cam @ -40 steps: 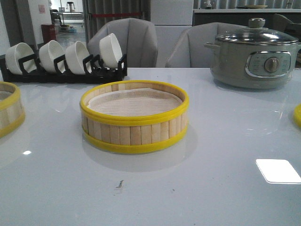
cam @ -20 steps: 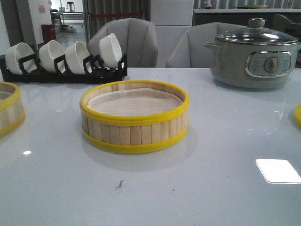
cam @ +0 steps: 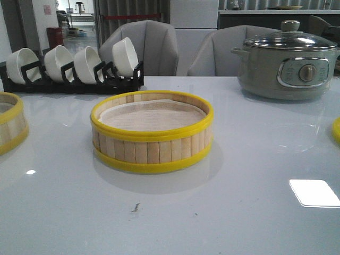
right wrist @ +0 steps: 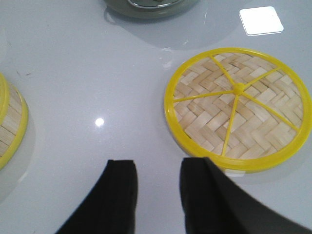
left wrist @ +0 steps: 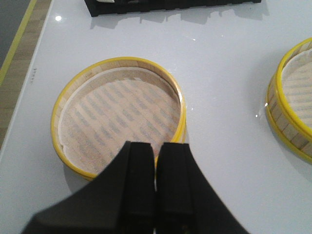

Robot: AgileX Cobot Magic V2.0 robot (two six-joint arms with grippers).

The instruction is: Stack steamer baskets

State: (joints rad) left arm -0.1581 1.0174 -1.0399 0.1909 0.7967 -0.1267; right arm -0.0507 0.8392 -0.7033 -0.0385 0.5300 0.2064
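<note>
Surveying largest first: white table spread with everything; grey-green electric pot at far right, well apart from the work; black rack of white bowls at far left rear.

Centre basket sitting mid-table, paper-lined, upright, nothing on it; likely base of the stack. Second basket lying out to the left, only its edge caught in the front view at the left border; seen whole from the left wrist, also lined, flat on the table, well apart from the centre one. Woven lid flat on the table to the right, yellow spokes up, near the pot; only a sliver of rim in the front view.

Left gripper hanging just above the near rim of the second basket, fingers clenched together, holding nothing; must open before any grasp. Right gripper poised beside the lid's near rim, fingers parted, empty, not touching.

Key relation: second basket directly ahead of and below the left gripper, so left arm clearly nearer; carry then runs rightward toward centre. Round shapes, no long axis to mind; rim grip anywhere.
</note>
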